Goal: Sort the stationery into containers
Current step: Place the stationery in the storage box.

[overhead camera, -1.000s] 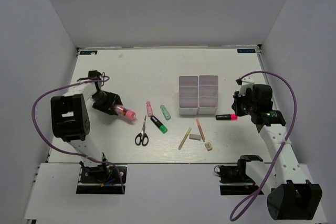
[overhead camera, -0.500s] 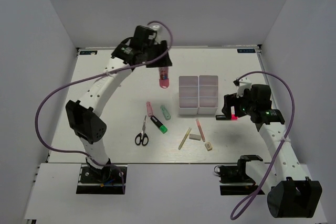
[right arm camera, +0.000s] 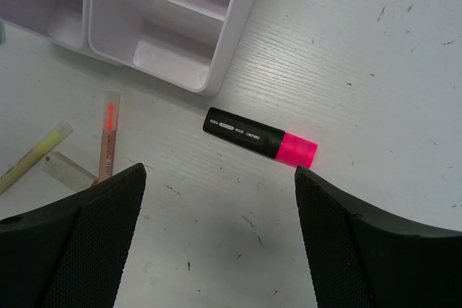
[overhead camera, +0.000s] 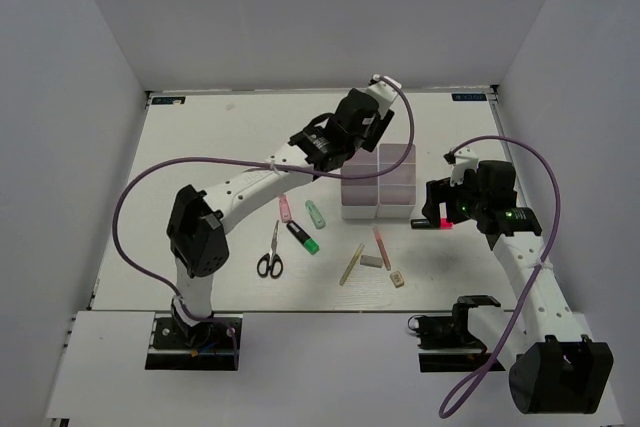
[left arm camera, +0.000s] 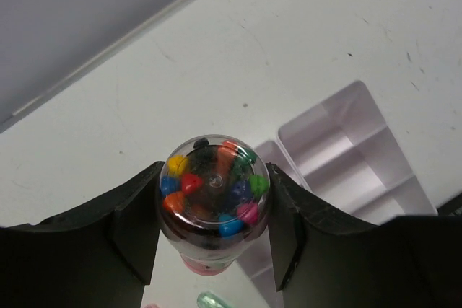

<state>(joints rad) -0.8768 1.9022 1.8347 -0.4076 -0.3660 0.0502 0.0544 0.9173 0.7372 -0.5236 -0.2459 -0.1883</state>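
My left gripper (overhead camera: 342, 151) hangs over the far-left bin of the containers (overhead camera: 378, 211), a white block of six bins. It is shut on a clear tube of coloured bits (left arm camera: 213, 196) with a pink end, seen end-on between the fingers, and the containers (left arm camera: 354, 160) lie just below and to the right. My right gripper (right arm camera: 216, 178) stands open well above the table, right of the bins. The black-pink marker (right arm camera: 260, 137) lies loose on the table in front of its fingers, beside the containers (right arm camera: 238, 27). In the top view the marker (overhead camera: 432, 222) lies by the right gripper (overhead camera: 437, 209).
To the left and in front of the bins lie scissors (overhead camera: 270, 252), a pink marker (overhead camera: 285, 208), a mint-green marker (overhead camera: 315, 213), a black-green marker (overhead camera: 303, 237), a cream stick (overhead camera: 352, 264), a pink stick (overhead camera: 382, 247), a grey eraser (overhead camera: 371, 261) and a tan eraser (overhead camera: 398, 279).
The left arm has carried the tube from the table's left side, past the back, to over the bins. The right gripper has opened.
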